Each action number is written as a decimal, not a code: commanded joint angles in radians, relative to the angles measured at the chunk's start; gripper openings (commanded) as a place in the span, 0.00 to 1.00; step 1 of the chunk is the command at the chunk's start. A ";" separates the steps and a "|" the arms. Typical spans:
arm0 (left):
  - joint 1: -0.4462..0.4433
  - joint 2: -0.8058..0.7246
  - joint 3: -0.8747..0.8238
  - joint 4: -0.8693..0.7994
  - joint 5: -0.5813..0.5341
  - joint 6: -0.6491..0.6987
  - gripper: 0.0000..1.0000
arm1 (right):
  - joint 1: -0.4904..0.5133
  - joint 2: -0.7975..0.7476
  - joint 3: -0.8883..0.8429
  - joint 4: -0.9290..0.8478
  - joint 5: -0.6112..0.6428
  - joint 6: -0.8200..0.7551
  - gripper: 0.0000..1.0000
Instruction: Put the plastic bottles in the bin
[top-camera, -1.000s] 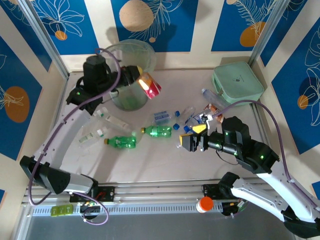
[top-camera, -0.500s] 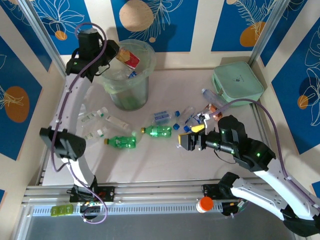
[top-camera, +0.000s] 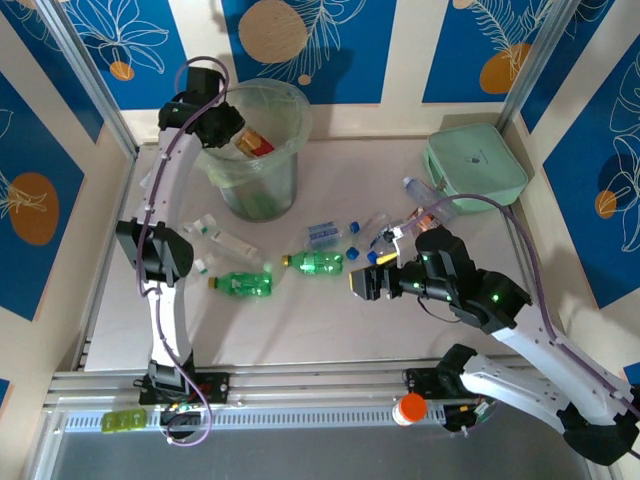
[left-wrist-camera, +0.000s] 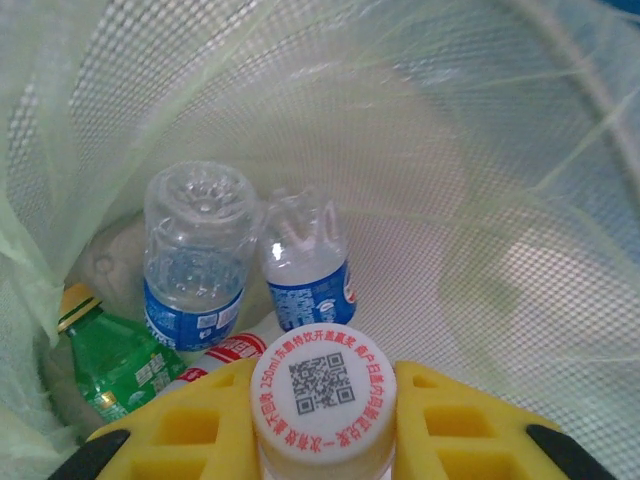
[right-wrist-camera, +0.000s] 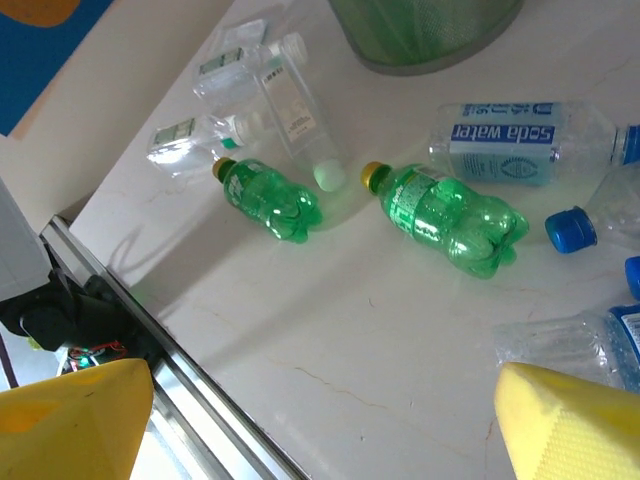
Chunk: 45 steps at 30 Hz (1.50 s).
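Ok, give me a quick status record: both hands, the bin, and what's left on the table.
left hand: shut on a white-capped bottle, inside the mouth of the bin
right hand: open, empty, above the table
in bin: two blue-labelled clear bottles, a green bottle, a red-labelled one partly hidden
on table: two green bottles, a soda water bottle, several clear ones

2 white-shelled arms (top-camera: 163, 185) with black joints (top-camera: 160, 255) trail purple cables (top-camera: 495, 204); green lights (top-camera: 492, 297) dot the joints. Yellow fingers (right-wrist-camera: 570, 420), seemingly honeycomb-textured, have black parts at their rear ends.
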 joint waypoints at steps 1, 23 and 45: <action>-0.008 0.032 -0.008 -0.040 -0.009 0.026 0.15 | 0.003 0.010 -0.011 0.017 0.015 -0.015 0.89; -0.040 0.026 0.068 0.010 -0.331 0.217 0.17 | -0.006 0.046 -0.051 0.054 0.015 -0.015 0.89; -0.101 0.054 0.008 0.115 -0.403 0.292 0.65 | -0.009 -0.023 -0.074 0.047 0.038 -0.023 0.89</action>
